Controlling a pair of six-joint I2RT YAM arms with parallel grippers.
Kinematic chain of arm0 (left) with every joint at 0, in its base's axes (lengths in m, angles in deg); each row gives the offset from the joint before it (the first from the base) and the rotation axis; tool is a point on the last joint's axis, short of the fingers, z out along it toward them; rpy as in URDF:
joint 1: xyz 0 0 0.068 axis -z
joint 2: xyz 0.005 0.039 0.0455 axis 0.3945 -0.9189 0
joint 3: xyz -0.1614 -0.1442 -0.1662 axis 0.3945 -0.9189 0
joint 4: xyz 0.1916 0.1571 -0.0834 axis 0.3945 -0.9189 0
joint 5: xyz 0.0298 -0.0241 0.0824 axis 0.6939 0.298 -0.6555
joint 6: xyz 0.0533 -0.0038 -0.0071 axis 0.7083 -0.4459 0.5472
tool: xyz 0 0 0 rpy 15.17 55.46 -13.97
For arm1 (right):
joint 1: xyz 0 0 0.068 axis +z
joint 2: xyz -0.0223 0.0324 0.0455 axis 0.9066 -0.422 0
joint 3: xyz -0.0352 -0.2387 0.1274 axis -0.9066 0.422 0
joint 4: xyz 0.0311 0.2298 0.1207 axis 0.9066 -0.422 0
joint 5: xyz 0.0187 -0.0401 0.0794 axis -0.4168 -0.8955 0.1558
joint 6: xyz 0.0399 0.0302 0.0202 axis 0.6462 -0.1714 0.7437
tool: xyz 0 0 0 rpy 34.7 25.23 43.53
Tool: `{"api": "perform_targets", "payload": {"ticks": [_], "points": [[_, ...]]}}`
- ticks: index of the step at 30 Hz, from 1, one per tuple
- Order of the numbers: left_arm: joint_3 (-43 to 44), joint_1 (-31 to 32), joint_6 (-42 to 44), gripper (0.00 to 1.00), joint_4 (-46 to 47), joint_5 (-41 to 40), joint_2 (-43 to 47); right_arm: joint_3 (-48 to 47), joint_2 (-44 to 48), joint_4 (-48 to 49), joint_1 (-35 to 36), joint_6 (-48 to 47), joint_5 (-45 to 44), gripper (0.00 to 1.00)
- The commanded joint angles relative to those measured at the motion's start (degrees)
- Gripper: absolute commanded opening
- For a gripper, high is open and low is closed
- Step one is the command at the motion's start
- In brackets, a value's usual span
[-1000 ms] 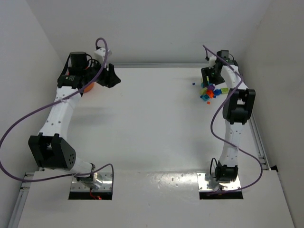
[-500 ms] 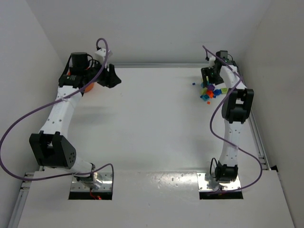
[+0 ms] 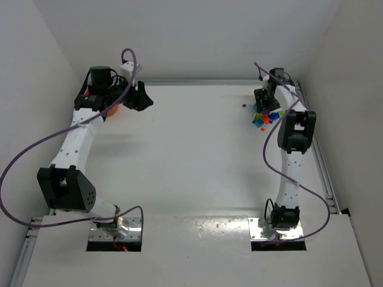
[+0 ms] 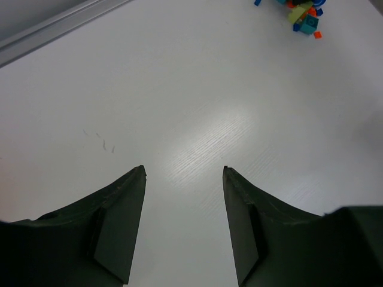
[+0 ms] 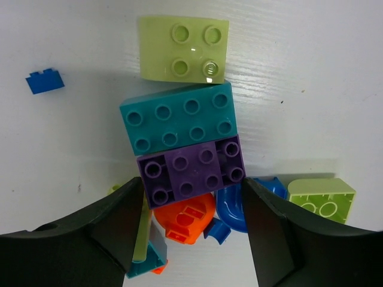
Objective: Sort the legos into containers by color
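The legos lie in a pile at the back right of the table. My right gripper is low over the pile and open. In the right wrist view its jaws straddle a purple brick, with an orange piece and a blue curved piece between them. A teal brick touches the purple one, and a yellow-green brick lies beyond it. The orange bowl is at the back left, mostly hidden by my left arm. My left gripper is open and empty above bare table.
A small blue brick lies apart on the left, also visible from above. Another yellow-green brick sits to the right of the right finger. The back wall and the metal rail along the right edge are close to the pile.
My right arm's elbow has swung a little to the left and its gripper has settled closer over the pile. My left arm has not moved.
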Motion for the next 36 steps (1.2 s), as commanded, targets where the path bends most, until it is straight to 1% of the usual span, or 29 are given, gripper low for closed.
{"api": "perform_targets", "payload": {"ticks": [1,3,8,15,16,17,19,20,22,23,26,30,33,35,36], "points": [[-0.16,0.48,-0.3,0.6,1.74,1.26,0.18,-2.24,-0.63,-0.08,0.07,0.22,-1.64,0.65],[-0.69,0.48,-0.3,0.6,1.74,1.26,0.18,-2.24,-0.63,-0.08,0.07,-0.3,-1.64,0.65],[-0.69,0.48,-0.82,0.6,2.27,1.26,0.18,-1.63,-1.15,-0.08,0.07,-0.3,-2.17,0.6],[-1.22,0.48,-0.82,0.6,2.27,1.26,0.18,0.3,0.43,0.98,0.07,-0.83,-1.03,0.48],[-1.22,0.48,-0.82,0.6,2.27,1.26,0.18,1.18,1.12,1.5,0.07,-0.83,-1.03,0.46],[-1.22,0.48,-0.82,0.6,2.27,1.26,0.18,1.71,2.0,1.5,0.07,-1.53,-1.03,0.42],[-1.22,0.48,-0.82,0.6,2.27,1.26,0.18,3.11,3.67,2.03,0.07,-2.06,-0.5,0.38],[-1.22,0.48,-0.82,0.6,2.27,1.26,0.18,3.73,4.38,2.03,0.07,-2.06,-0.5,0.34],[-1.74,0.48,-0.82,0.6,2.27,1.78,0.18,5.75,5.87,2.73,0.07,-3.2,0.03,0.29],[-1.74,0.48,-0.82,0.6,2.27,1.78,0.7,6.37,7.36,2.73,0.07,-3.2,0.03,0.24],[-2.88,0.48,-0.82,0.6,2.8,2.31,1.23,7.96,9.99,3.26,0.07,-4.34,1.17,0.17],[-3.5,0.48,-0.82,0.6,3.33,2.31,2.37,10.15,12.9,3.26,0.07,-4.87,2.92,0.13],[-4.12,0.48,-0.82,0.6,3.33,2.31,3.07,10.68,14.48,1.43,0.07,-4.87,4.68,0.13],[-4.64,0.48,-0.82,0.6,3.33,2.84,3.77,10.68,16.42,-1.46,0.07,-6.1,8.36,0.12],[-5.51,0.48,-0.82,0.6,4.37,5.54,3.78,10.68,17.29,-2.62,0.07,-6.1,12.99,0.12]]}}
